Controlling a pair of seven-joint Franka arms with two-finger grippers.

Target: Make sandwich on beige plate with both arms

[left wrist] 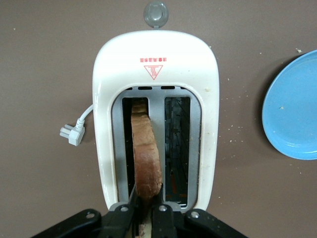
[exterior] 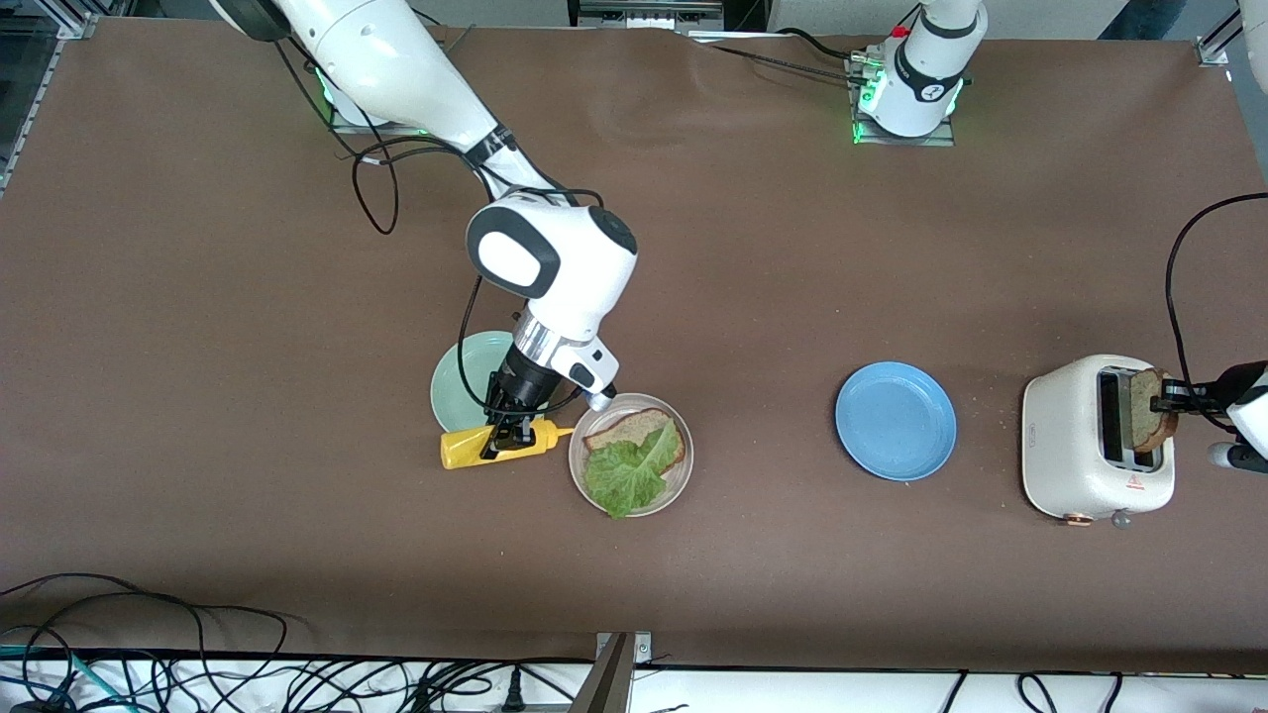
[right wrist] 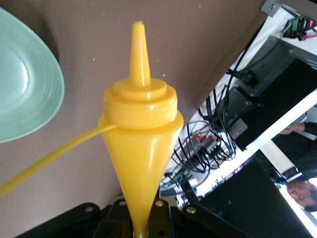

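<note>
The beige plate (exterior: pixel 680 473) holds one brown bread slice (exterior: pixel 634 428) with a green lettuce leaf (exterior: pixel 627 471) on top. A second bread slice (exterior: pixel 1149 411) stands up out of a slot of the white toaster (exterior: pixel 1075 446), and my left gripper (exterior: pixel 1174 396) is shut on its upper edge. In the left wrist view the slice (left wrist: pixel 146 151) is pinched by the left gripper (left wrist: pixel 144 214). My right gripper (exterior: pixel 500 441) is shut on a yellow squeeze bottle (exterior: pixel 466 448) held level, nozzle toward the beige plate. The bottle (right wrist: pixel 140 129) fills the right wrist view above the right gripper (right wrist: pixel 141 225).
A mint-green plate (exterior: pixel 458 381) lies partly under the right wrist, well below the bottle. A blue plate (exterior: pixel 896 421) sits between the beige plate and the toaster. The toaster's cord and plug (left wrist: pixel 72 133) lie on the brown table. Cables hang along the table's front edge.
</note>
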